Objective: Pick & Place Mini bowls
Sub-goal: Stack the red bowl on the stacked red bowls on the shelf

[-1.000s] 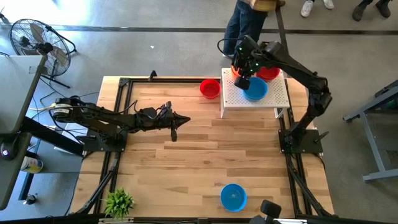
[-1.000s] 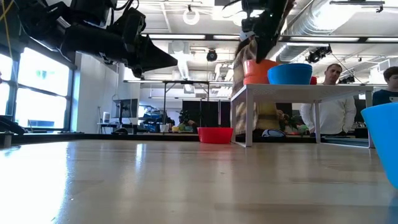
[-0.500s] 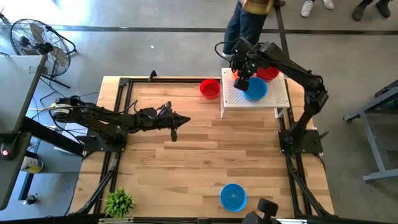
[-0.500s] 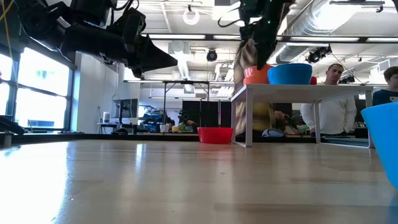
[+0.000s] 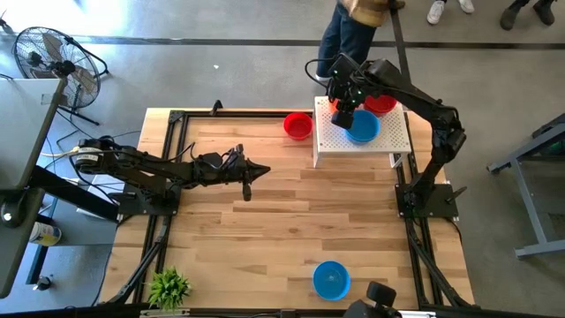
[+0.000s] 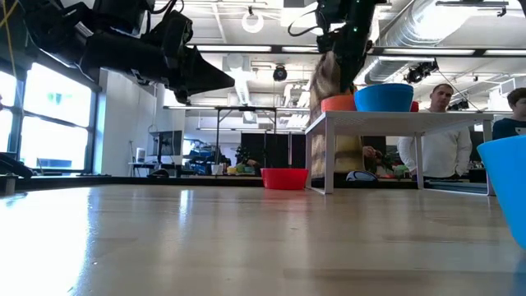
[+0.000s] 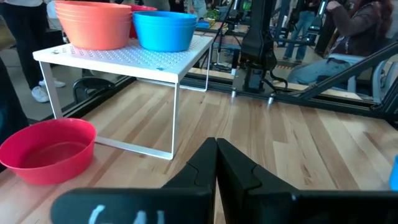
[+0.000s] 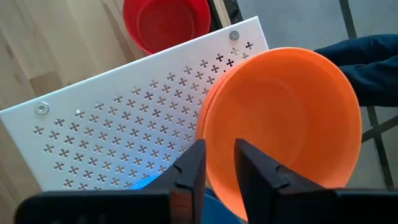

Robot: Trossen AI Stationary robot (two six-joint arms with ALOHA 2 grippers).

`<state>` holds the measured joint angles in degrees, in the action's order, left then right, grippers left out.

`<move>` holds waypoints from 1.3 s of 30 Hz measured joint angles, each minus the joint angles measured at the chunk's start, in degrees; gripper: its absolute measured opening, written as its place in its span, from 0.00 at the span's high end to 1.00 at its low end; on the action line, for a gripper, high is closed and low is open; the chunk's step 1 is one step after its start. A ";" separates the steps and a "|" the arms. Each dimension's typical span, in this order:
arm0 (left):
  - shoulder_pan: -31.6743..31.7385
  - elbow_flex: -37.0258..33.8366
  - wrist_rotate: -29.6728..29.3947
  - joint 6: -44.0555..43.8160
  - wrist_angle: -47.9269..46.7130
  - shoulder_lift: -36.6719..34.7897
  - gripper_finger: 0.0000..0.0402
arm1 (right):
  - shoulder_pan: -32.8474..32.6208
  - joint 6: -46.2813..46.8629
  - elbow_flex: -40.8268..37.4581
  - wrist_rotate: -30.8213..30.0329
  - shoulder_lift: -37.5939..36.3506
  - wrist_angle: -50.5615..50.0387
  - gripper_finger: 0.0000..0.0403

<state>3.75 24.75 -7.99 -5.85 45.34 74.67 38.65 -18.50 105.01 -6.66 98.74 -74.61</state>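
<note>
My right gripper (image 8: pixel 219 177) is over the far left corner of the white perforated stand (image 5: pixel 388 141), letting go of an orange mini bowl (image 8: pixel 286 118). The bowl's base rests in another orange bowl on the stand (image 6: pixel 338 104). A blue bowl (image 5: pixel 362 127) and a red bowl (image 5: pixel 382 103) also sit on the stand. Another red bowl (image 5: pixel 298 125) stands on the table left of the stand, and a blue bowl (image 5: pixel 331 279) stands at the near edge. My left gripper (image 5: pixel 247 184) is shut and empty, hovering above the table's left middle. My right gripper is letting go of the orange bowl's rim (image 8: pixel 217 155) on the side facing the camera. One finger (image 8: pixel 255 171) is inside the bowl and the other (image 8: pixel 189 171) outside. The fingers come from above, pointing down. The bowl stands upright in the other orange bowl.
The stand (image 7: pixel 124 59) is raised on thin white legs, with the red bowl (image 7: pixel 46 149) on the table beside it. A small green plant (image 5: pixel 168 287) sits at the near left corner. People stand beyond the far edge (image 5: pixel 349 26). Bare wood lies across the table's middle.
My right gripper has come down, lowering the orange bowl into another orange bowl on the stand, next to the blue bowl. My left arm has kept still.
</note>
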 joint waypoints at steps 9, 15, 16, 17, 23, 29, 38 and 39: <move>0.00 -1.11 0.02 -0.02 1.93 0.02 0.99 | 0.00 -0.59 -0.09 3.47 -1.14 3.42 0.97; 0.93 -6.69 -0.21 -0.01 12.15 0.04 0.99 | -3.30 1.95 -0.73 8.45 -0.87 9.90 0.98; 1.35 -7.33 -0.28 -0.02 13.05 0.04 0.99 | -4.27 2.22 -1.26 8.68 -0.40 11.24 0.98; 1.73 -7.86 -0.31 -0.04 13.76 0.04 0.99 | -5.22 2.69 -1.77 8.74 0.22 12.69 0.99; 2.80 -8.62 0.20 -0.45 14.09 0.04 0.99 | -9.56 7.04 -2.10 8.61 5.80 20.37 0.98; 2.73 -8.63 0.37 0.95 13.46 0.04 0.99 | -11.73 12.32 -2.10 8.58 11.77 26.78 0.95; 2.62 -8.66 0.42 1.64 13.32 0.04 0.99 | -13.24 14.25 -2.10 5.99 18.35 33.86 0.81; 2.62 -8.66 0.42 1.64 13.38 0.04 0.99 | -13.31 14.24 -2.10 5.50 18.92 34.51 0.79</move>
<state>6.37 16.10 -7.57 -4.21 58.72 74.72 25.34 -4.26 102.91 -1.16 117.66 -40.10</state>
